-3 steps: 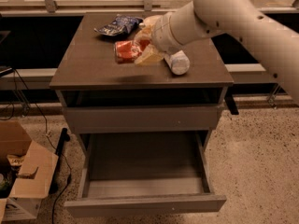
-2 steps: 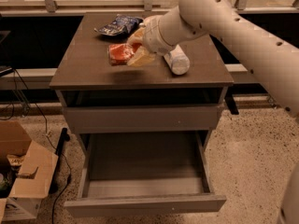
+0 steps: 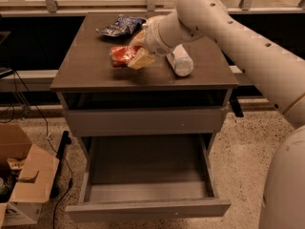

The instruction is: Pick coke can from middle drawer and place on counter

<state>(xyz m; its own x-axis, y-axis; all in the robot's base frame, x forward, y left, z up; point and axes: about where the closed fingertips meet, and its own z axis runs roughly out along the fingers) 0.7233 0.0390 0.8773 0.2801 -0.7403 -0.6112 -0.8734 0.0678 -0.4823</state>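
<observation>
The coke can [image 3: 119, 55], red with white markings, lies tilted on its side just at the counter [image 3: 90, 75], left of centre. My gripper [image 3: 135, 57] reaches in from the right, and its tan fingers [image 3: 141, 59] are open at the can's right end. I cannot tell whether the can rests on the counter or hangs just above it. The middle drawer [image 3: 147, 168] is pulled wide open below, and its flat grey bottom holds nothing. My white arm crosses the right side of the view.
A white-and-clear plastic bottle [image 3: 180, 61] lies on the counter right of my gripper. A blue snack bag [image 3: 119, 25] lies at the counter's back. The shut drawer front [image 3: 143, 121] sits above the open one. A cardboard box [image 3: 24, 175] and cables lie on the floor at left.
My gripper has carried the coke can a little to the left and lower toward the counter top. The drawer, the bottle and the bag have not moved.
</observation>
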